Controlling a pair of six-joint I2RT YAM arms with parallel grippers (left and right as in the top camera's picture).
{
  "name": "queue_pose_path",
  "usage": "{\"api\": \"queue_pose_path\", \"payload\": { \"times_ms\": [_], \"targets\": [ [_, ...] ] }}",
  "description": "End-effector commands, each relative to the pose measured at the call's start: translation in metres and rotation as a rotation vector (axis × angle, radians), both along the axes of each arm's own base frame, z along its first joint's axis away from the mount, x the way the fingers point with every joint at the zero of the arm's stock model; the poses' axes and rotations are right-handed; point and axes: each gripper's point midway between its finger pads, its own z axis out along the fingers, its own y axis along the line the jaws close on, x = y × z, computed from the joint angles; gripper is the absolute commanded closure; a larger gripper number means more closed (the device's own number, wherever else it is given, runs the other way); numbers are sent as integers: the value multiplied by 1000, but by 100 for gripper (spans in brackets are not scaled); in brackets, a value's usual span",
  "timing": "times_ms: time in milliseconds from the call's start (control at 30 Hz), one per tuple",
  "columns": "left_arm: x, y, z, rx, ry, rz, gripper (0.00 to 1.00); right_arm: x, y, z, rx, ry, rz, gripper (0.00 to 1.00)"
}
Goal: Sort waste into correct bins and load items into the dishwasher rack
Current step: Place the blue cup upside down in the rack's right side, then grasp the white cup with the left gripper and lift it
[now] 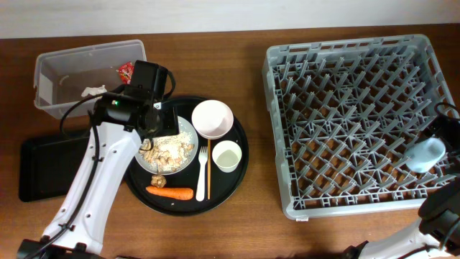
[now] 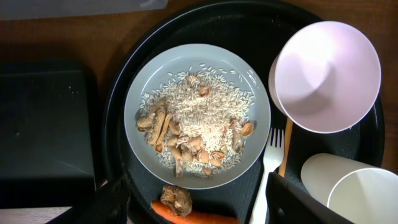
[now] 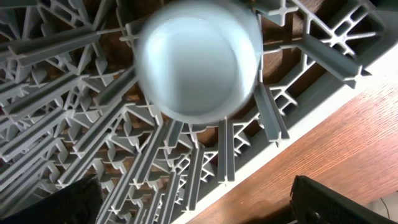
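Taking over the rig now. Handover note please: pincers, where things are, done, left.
Left pincer: open, empty, above the plate on the round tray.
Right pincer: open above the light-blue cup, which is in the rack by its right wall.
Done: red wrapper and paper scrap in the clear tub; that cup racked.
Left: rice, carrot, brown lump to the tub or black bin; plate, bowl, cream cup, fork, chopstick to the rack.
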Motion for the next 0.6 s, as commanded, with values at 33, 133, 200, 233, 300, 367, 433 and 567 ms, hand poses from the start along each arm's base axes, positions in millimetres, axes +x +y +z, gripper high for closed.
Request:
{"api": "queue_pose_path", "payload": {
  "times_ms": [33, 133, 200, 233, 300, 367, 433, 567],
  "targets": [
    [-1, -1, 4, -13, -9, 8, 30, 6, 7, 5, 53, -37, -27, 0],
    [-2, -7, 3, -45, -1, -5, 30, 14, 22, 14, 113, -108, 29, 0],
    [-3, -14, 3, -85, 9, -20, 30, 21, 38, 31, 122, -168, 78, 0],
    [-4, -17, 2, -102, 14, -27, 30, 24, 44, 37, 122, -192, 107, 0],
    [-7, -24, 2, -141, 28, -42, 30, 32, 61, 51, 116, -243, 166, 3],
    [-9, -29, 1, -164, 37, -52, 31, 38, 80, 65, 90, -274, 242, 4],
    [-10, -33, -1, -165, 43, -66, 32, 44, 109, 80, 65, -310, 355, 4],
    [-19, -54, -18, -191, 73, -121, 34, 47, 158, 96, 1, -310, 548, 2]
  ]
}}
